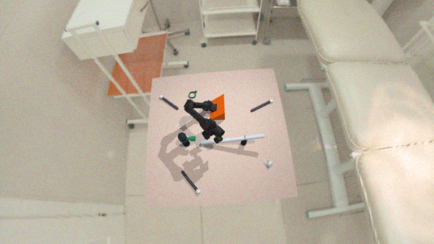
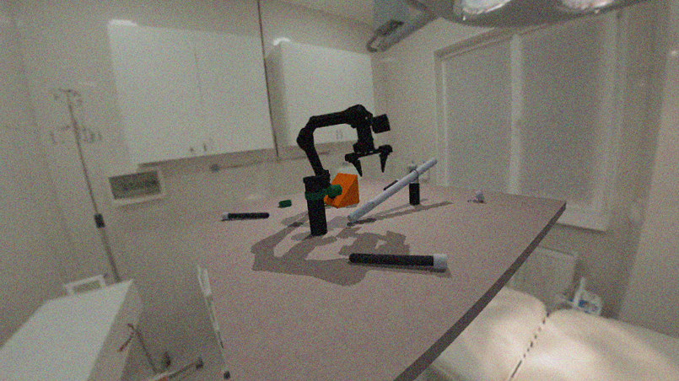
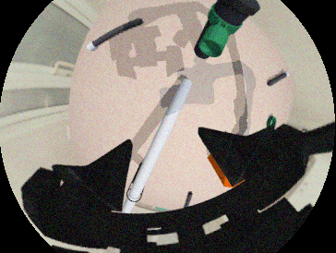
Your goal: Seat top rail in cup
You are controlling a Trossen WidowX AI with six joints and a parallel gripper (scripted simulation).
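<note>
The big black post (image 1: 182,137) (image 2: 317,220) (image 3: 236,10) stands upright, its green brace band (image 2: 314,195) up below the cap. The green rail-end cup (image 1: 192,138) (image 2: 334,190) (image 3: 219,38) hangs on the band, facing the rail's side. The pale rail (image 1: 231,139) (image 2: 389,192) (image 3: 157,148) slopes through the loop cap (image 2: 415,173) (image 3: 134,196) on the short black post (image 1: 243,142) (image 2: 414,195). Its low end is near the table, below and apart from the cup. My gripper (image 2: 372,172) (image 3: 165,137) is open and empty, pointing down above the rail; its fingertips are unclear in the top view.
An orange wedge block (image 1: 220,108) (image 2: 349,190) (image 3: 219,172) stands by the arm's base. Black rods with white ends (image 1: 169,102) (image 1: 261,106) (image 1: 190,182) lie around. A loose green ring (image 2: 285,203) lies behind the big post, and a small silver fitting (image 1: 268,163) (image 2: 479,196) beyond the short post.
</note>
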